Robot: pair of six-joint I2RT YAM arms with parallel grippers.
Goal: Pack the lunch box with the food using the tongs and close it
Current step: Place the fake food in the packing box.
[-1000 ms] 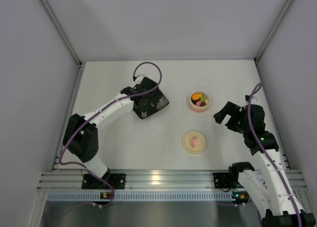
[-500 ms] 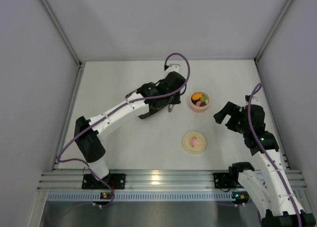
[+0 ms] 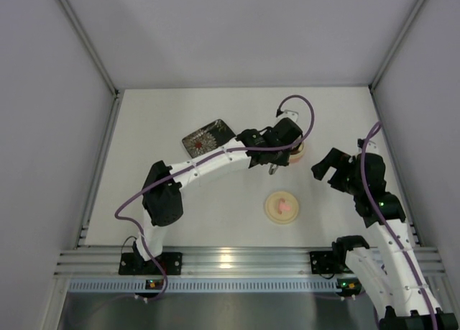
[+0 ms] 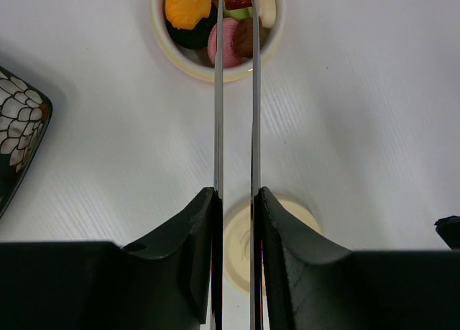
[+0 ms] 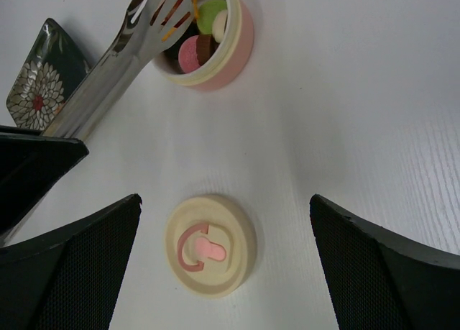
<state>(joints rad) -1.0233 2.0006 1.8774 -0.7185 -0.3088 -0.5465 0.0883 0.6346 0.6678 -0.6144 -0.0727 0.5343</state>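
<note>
The left gripper (image 4: 235,200) is pressed together on the tongs (image 4: 218,114), squeezing the two thin blades nearly parallel. Their long axis runs straight ahead of the gripper, and the tips end over the open mouth of the lunch box (image 4: 194,71), which stands directly in front at the far end of the blades. So the next move, as I judge it, turns on letting go above the bowl, not on any sideways travel. Inside lies the food (image 4: 185,3): I count at least six pieces (orange, black, pink, brown, cream, green), plus something reddish between the tips that may be either pinched or already lying in the bowl. One lid (image 5: 230,229) lies on the tabletop (image 4: 359,129) under and behind this gripper. The right gripper (image 3: 325,166), spread wide and holding nothing, hangs to the right of that lid and is the nearer one to it. One dark floral plate (image 4: 18,121) sits off to the left.
</note>
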